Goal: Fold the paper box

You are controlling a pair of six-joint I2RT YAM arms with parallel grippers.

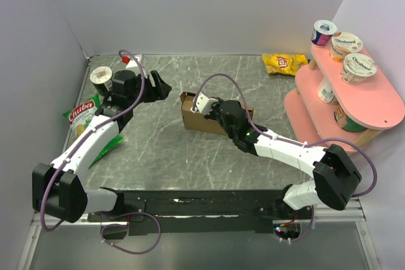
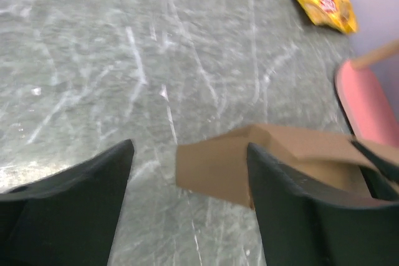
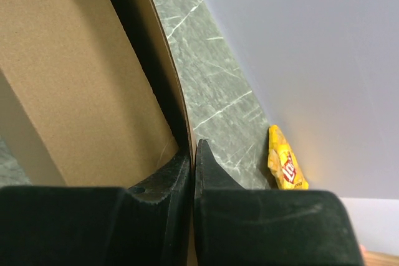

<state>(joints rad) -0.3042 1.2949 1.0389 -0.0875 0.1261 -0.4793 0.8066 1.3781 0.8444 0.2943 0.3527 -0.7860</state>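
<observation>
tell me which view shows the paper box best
Top external: it shows most of the paper box, held up above the table. The left wrist view catches one blurred end; the right wrist view only a close-up inner wall.

One paper box (image 1: 197, 120), two snack bags (image 1: 284, 63), six cups (image 1: 359, 67), one pink shelf (image 1: 380, 102)

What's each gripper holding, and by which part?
Right gripper is shut on the box, pinching one upright wall at its edge. Left gripper is open, holding nothing.
</observation>
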